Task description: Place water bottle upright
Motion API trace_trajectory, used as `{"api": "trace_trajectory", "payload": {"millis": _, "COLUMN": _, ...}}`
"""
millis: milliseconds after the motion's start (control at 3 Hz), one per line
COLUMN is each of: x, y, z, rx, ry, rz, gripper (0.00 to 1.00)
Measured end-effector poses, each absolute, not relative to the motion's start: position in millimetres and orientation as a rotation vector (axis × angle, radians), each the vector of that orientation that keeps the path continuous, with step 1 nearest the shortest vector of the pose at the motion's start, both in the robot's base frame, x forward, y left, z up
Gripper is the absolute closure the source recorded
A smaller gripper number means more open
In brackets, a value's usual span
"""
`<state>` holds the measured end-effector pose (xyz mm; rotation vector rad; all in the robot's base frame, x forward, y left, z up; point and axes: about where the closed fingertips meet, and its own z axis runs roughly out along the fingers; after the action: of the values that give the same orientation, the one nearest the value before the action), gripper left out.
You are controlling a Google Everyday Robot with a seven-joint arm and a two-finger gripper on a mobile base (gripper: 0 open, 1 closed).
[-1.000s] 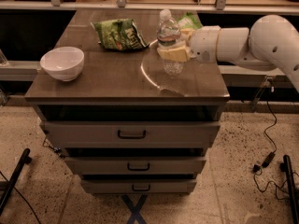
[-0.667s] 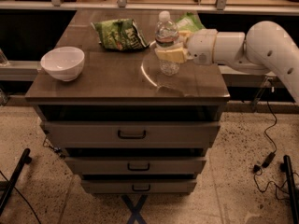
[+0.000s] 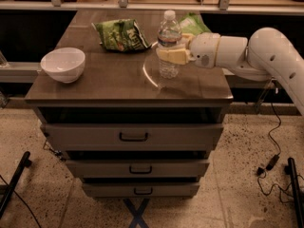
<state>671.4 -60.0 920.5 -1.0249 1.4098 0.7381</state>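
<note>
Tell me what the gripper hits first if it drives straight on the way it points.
The water bottle: the gripper, reaching leftward in the picture, is clamped round its middle. Past it, perhaps the white bowl; depth is unclear.

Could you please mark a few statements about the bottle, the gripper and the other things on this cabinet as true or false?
1. The water bottle stands upright. True.
2. The white bowl sits near the left edge of the cabinet top. True.
3. The gripper hovers over the bowl. False: it is shut on the bottle's middle, reaching in from the right.
4. The green chip bag lies in the bowl. False: it lies on the top, farther back, apart from the bowl.
5. The bottle has no cap. False: its white cap is on.
</note>
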Motion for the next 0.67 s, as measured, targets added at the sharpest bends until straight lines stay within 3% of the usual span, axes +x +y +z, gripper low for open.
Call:
{"api": "trace_trajectory", "payload": {"millis": 333, "x": 666.5, "y": -54.2, "z": 949.4, "rx": -0.854, "ry": 1.367, "rz": 0.996, "gripper": 1.0}}
{"api": "trace_trajectory", "payload": {"millis": 667, "x": 660.6, "y": -52.8, "z": 971.2, "rx": -0.789, "ry": 1.362, "rz": 1.103, "gripper": 1.0}}
